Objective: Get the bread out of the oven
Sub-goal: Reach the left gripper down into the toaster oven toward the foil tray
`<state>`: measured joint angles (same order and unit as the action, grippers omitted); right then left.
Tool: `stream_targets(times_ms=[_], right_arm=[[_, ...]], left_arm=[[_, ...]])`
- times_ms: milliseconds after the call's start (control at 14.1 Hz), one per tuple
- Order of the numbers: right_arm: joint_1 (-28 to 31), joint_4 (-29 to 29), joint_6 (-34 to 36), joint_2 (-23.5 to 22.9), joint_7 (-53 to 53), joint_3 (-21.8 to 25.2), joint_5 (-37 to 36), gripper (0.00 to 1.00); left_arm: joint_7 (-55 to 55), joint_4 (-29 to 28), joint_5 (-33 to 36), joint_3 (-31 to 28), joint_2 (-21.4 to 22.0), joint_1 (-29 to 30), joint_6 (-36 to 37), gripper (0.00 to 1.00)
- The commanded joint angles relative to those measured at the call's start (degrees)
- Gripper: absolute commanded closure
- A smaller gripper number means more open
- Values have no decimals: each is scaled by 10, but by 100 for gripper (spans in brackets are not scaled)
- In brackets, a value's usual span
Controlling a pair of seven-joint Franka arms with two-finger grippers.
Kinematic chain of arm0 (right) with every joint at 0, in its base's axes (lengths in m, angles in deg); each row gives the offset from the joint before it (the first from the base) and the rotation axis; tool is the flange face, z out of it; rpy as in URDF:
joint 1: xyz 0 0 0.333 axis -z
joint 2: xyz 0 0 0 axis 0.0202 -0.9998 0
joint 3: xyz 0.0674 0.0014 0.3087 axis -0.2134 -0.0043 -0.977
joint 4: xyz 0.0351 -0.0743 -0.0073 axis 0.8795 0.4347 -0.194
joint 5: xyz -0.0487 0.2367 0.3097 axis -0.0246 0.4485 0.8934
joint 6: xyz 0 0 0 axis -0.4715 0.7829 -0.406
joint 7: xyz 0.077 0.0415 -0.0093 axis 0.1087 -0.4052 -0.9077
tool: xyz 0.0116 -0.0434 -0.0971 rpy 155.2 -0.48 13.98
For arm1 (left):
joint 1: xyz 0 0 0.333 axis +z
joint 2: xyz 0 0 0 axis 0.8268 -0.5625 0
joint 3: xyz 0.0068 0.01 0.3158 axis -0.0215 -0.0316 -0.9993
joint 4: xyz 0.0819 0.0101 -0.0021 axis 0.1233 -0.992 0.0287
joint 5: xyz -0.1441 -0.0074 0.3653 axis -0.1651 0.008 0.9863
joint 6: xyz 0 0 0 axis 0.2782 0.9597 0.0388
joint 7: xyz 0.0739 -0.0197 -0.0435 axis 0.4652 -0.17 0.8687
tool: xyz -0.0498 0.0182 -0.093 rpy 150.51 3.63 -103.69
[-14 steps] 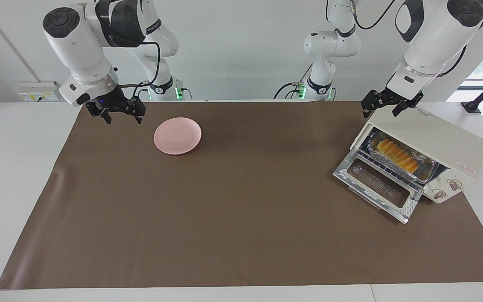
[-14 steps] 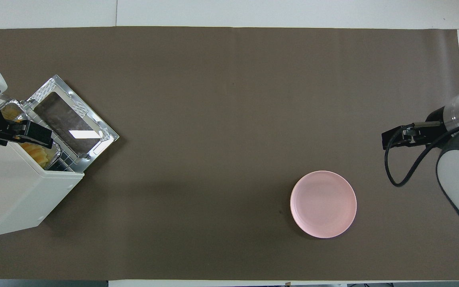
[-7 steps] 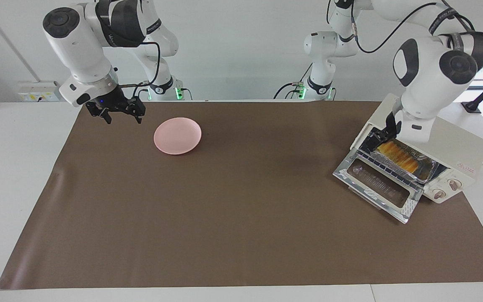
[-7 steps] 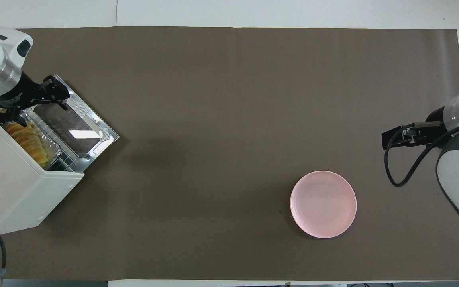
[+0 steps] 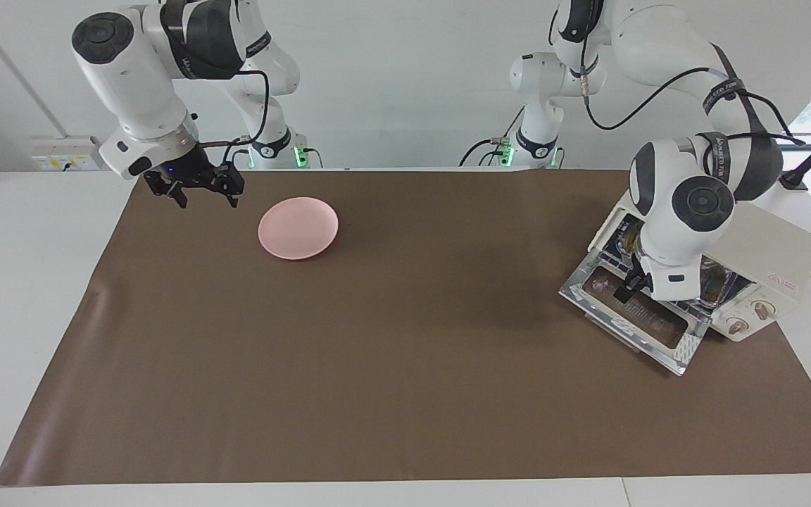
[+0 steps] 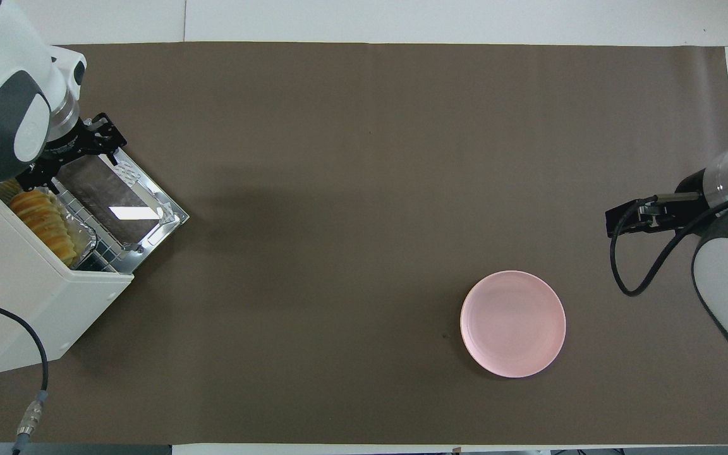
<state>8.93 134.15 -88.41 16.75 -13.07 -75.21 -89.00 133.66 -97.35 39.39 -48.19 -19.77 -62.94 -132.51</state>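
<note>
Black-fingered right gripper (image 5: pixel 207 199) hangs in the air over the edge of the brown mat (image 5: pixel 405 352), at the right arm's end of the table, well apart from the oven (image 5: pixel 778 246). Fingers spread wide, nothing btwn them. That arm waits.

Pink plate (image 5: pixel 298 227) lies flat on the mat, empty, also well apart from the oven, toward the right arm's end. It sits near the right gripper but is not touched by it.

The mid stretch of mat btwn plate and oven is bare.

Left gripper (image 6: pixel 76 157) is at the oven's front, low over the dropped door (image 6: pixel 117 202), at the end of the oven mouth farther from the robots. In the facing view the arm's big white wrist covers most of the mouth, w/ only a black part of the hand showing over the door glass. From overhead the fingers look spread apart, w/ nothing gripped. Can't tell if a tip touches the door or the wire rack.

Oven is cream-white, standing askew on the mat at the left arm's end of the table. Door is folded fully down and flat, silver frame, dark glass. Two knobs are on the front panel beside the mouth.

Bread (image 6: pixel 42 218), a row of golden slices in a foil tray (image 6: pixel 83 237), is inside the oven on the rack, just within the mouth. The left gripper is just beside the bread, not holding it.
</note>
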Motion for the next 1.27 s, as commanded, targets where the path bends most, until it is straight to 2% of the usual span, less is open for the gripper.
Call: stream_targets(times_ms=[0,354,920,991,1061,1203], right_arm=[[10,7,3,9,-16,-7,-3,0],[10,7,3,9,-16,-7,-3,0],[10,7,3,9,-15,-7,-3,0],[10,7,3,9,-16,-7,-3,0],[10,7,3,10,-16,-7,-3,0],[10,7,3,9,-16,-7,-4,0]], left_arm=[[12,-71,19,-6,44,7,-30,0],[13,-112,20,-6,60,28,-58,0],[11,-198,20,-6,89,44,-163,0],[11,-209,20,-6,94,49,-175,4],[11,-221,20,-6,98,51,-188,12],[12,-237,20,-6,105,60,-199,17]])
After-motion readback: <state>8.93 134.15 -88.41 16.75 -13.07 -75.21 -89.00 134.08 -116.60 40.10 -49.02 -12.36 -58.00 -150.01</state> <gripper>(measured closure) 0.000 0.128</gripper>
